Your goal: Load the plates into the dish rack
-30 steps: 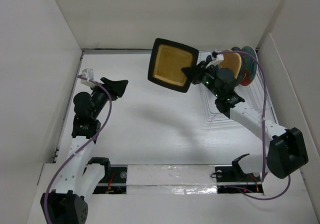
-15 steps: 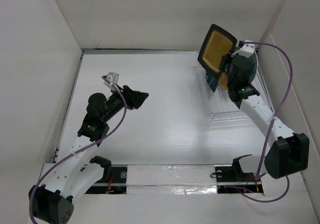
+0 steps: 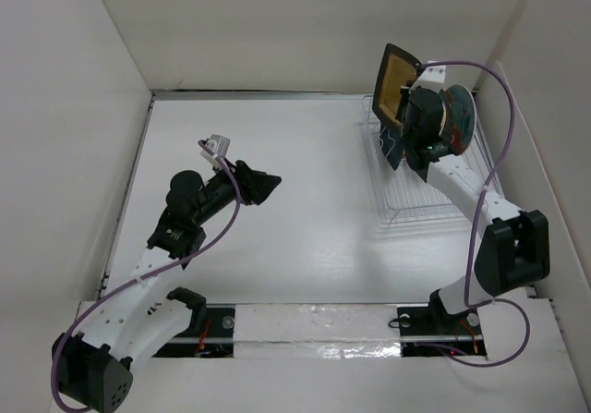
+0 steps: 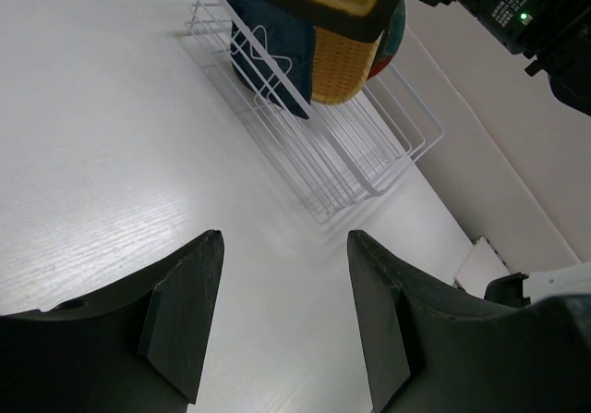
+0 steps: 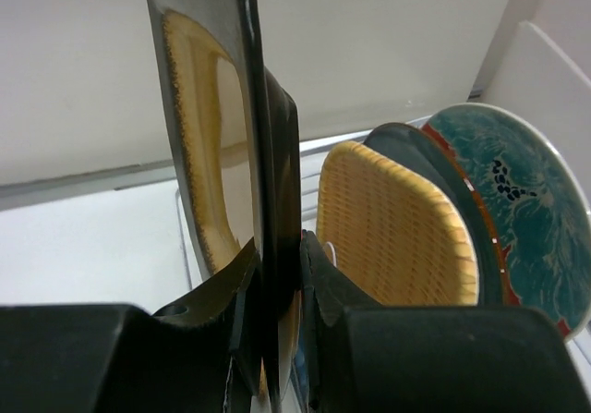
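The black-rimmed square plate (image 3: 394,82) with a mustard-yellow centre (image 5: 196,145) stands on edge in the air, with my right gripper (image 5: 275,247) shut on its rim. It hangs over the far left end of the white wire dish rack (image 3: 434,196). Upright in the rack are a glossy blue plate (image 4: 268,34), a tan woven plate (image 5: 397,228), a dark teal plate (image 5: 413,142) and a teal plate with red edge and dark blue pattern (image 5: 526,210). My left gripper (image 4: 284,236) is open and empty above the bare table, left of the rack (image 4: 343,154).
White walls enclose the table on the left, back and right. The right wall runs close behind the rack. The left arm's purple cable (image 3: 199,247) loops beside its forearm.
The right arm has carried the square plate from the middle back of the table over to the rack and turned it edge-on. The left gripper has moved right, toward the table's middle.
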Motion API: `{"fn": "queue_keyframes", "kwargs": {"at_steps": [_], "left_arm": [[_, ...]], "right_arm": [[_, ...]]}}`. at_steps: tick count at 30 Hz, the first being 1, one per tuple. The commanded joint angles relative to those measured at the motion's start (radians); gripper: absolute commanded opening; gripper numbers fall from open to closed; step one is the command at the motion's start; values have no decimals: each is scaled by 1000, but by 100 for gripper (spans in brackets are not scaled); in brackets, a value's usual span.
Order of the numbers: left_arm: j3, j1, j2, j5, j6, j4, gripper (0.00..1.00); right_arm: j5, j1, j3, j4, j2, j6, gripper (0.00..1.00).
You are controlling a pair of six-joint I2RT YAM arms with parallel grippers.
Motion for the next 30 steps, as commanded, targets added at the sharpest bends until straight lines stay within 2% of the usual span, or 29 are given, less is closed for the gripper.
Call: {"fn": "queue_keyframes", "kwargs": {"at_steps": [1,11,22,30], "left_arm": [[30,-7,8,27,11,40,52],[34,-7,33,29,13,43,52],[31,-7,50,43,5,60,52],[30,-7,50,46,4,62,52]], "right_arm": [[62,31,113,253,9,-93,0],[131,63,202,305,166,-240,0],[195,73,182,450,250,-357,0],[195,63,109,558,302,-366,0]]}}
